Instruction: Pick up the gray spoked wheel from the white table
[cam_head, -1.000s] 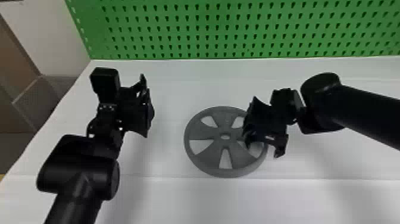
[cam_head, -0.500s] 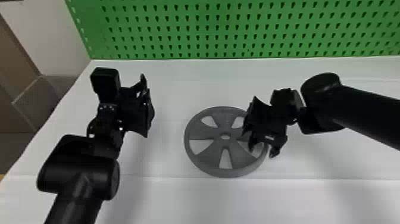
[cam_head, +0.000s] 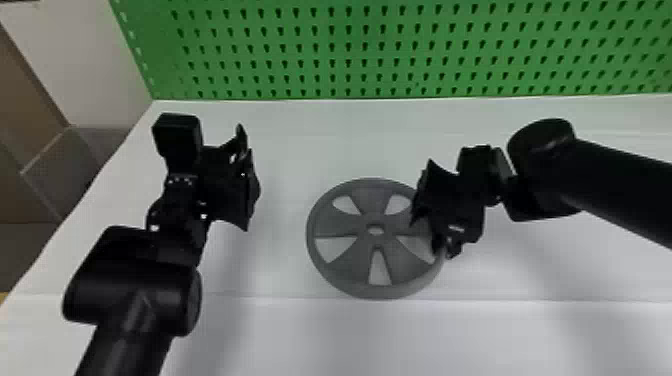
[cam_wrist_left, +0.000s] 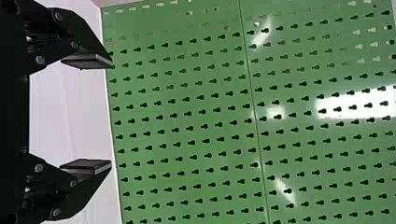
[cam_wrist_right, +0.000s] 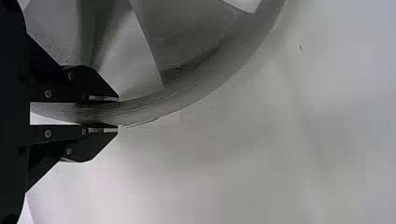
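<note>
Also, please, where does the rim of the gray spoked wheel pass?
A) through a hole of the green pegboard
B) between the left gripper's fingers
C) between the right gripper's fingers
C: the gray spoked wheel has its rim between the two fingers of the right gripper.

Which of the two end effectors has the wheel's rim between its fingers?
The right end effector: its fingers are shut on the rim. The left end effector stands open and empty.

Looks like a robotics lab or workshop to me: a green pegboard (cam_head: 350, 55) full of keyhole slots stands along the far edge of the white surface (cam_head: 310, 340), with a robot's black left arm (cam_head: 130, 285) and right arm (cam_head: 615, 180) over it.
</note>
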